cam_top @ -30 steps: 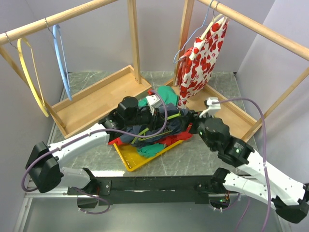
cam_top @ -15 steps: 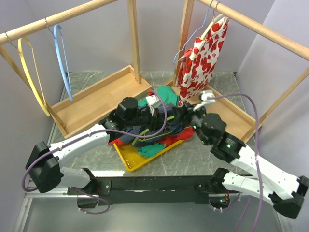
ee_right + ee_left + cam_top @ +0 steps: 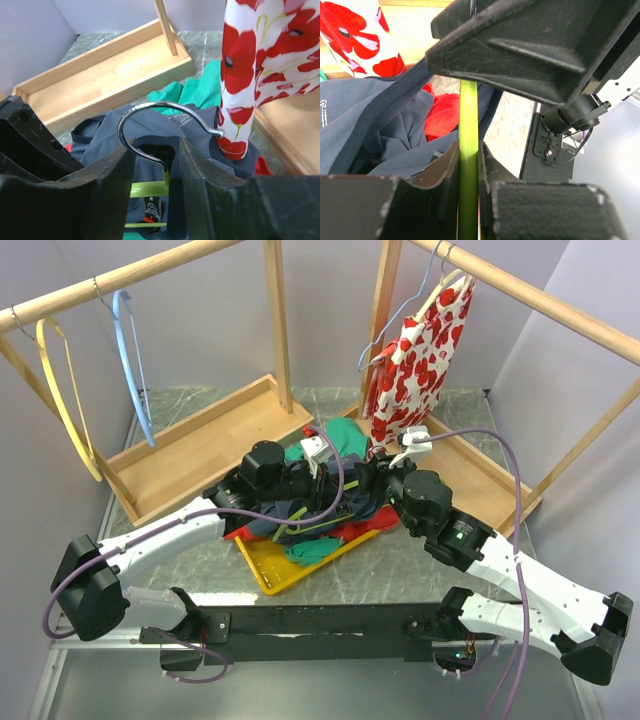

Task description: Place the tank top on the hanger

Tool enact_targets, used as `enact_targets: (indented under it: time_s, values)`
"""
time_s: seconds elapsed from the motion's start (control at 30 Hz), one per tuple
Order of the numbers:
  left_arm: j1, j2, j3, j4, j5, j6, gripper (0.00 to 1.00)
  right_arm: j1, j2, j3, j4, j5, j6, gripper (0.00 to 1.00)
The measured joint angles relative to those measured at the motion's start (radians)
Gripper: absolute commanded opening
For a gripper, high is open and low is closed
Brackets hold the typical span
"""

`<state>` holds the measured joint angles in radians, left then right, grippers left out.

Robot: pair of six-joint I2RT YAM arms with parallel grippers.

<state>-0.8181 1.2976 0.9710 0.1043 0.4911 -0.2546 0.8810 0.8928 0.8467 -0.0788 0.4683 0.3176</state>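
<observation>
The dark navy tank top [image 3: 298, 510] lies crumpled on top of a heap of clothes in a tray. It also shows in the left wrist view [image 3: 380, 130] and in the right wrist view [image 3: 150, 125], where its orange-red mark shows. My left gripper [image 3: 318, 480] [image 3: 468, 150] is shut on a bar of the lime-green hanger [image 3: 468, 115] [image 3: 312, 524]. My right gripper [image 3: 373, 478] [image 3: 154, 146] is open. Its fingers stand on either side of the hanger's neck, below the metal hook [image 3: 165, 106]. Much of the hanger is hidden by fabric.
A yellow tray [image 3: 262, 570] holds the heap, with a red garment [image 3: 362, 528] and a green garment [image 3: 347, 440]. A white cloth with red flowers [image 3: 425, 350] hangs on the right rack. A yellow hanger [image 3: 62, 390] and a blue hanger [image 3: 130, 370] hang on the left rail.
My right arm has swung left and forward, bringing its gripper up to the hanger's hook on the heap. My left arm has stayed put, holding the hanger.
</observation>
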Motion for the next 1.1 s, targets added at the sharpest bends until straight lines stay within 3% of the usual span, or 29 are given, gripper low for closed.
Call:
enact_targets:
  time_s: [0.13, 0.2, 0.23, 0.3, 0.33, 0.4, 0.53, 0.6, 0.73, 0.93, 1.1]
  values:
    - [0.0, 0.0, 0.0, 0.001, -0.002, -0.011, 0.01, 0.0, 0.003, -0.014, 0.002, 0.0, 0.006, 0.42]
    - [0.0, 0.0, 0.0, -0.002, -0.007, -0.02, 0.01, 0.0, 0.004, -0.024, 0.007, 0.001, 0.006, 0.35]
    - [0.0, 0.0, 0.0, -0.004, -0.009, -0.022, 0.01, 0.0, 0.004, -0.029, 0.013, 0.002, 0.007, 0.29]
    - [0.0, 0.0, 0.0, -0.012, -0.011, -0.025, 0.03, 0.0, 0.004, -0.039, 0.019, 0.006, 0.007, 0.06]
    - [0.0, 0.0, 0.0, -0.013, -0.014, -0.026, 0.08, 0.0, 0.004, -0.042, 0.023, 0.008, -0.002, 0.0]
    - [0.0, 0.0, 0.002, -0.026, -0.017, -0.035, 0.15, 0.0, 0.004, -0.052, 0.016, 0.013, -0.032, 0.0]
    - [-0.002, 0.002, 0.005, -0.041, -0.041, -0.058, 0.52, 0.0, 0.008, -0.06, 0.009, 0.018, -0.053, 0.0]
    - [-0.004, 0.002, 0.021, -0.033, -0.08, -0.084, 0.54, 0.0, 0.008, -0.064, 0.011, 0.022, -0.048, 0.0]
    - [-0.003, -0.006, 0.037, -0.017, -0.167, -0.129, 0.72, 0.0, 0.008, -0.069, 0.013, 0.038, -0.053, 0.0]
    - [0.003, -0.08, 0.043, -0.13, -0.411, -0.227, 0.75, 0.0, 0.005, -0.085, 0.025, 0.063, -0.068, 0.0]
    - [0.063, -0.19, 0.033, -0.259, -0.568, -0.304, 0.59, 0.003, 0.003, -0.115, 0.035, 0.072, -0.076, 0.0]
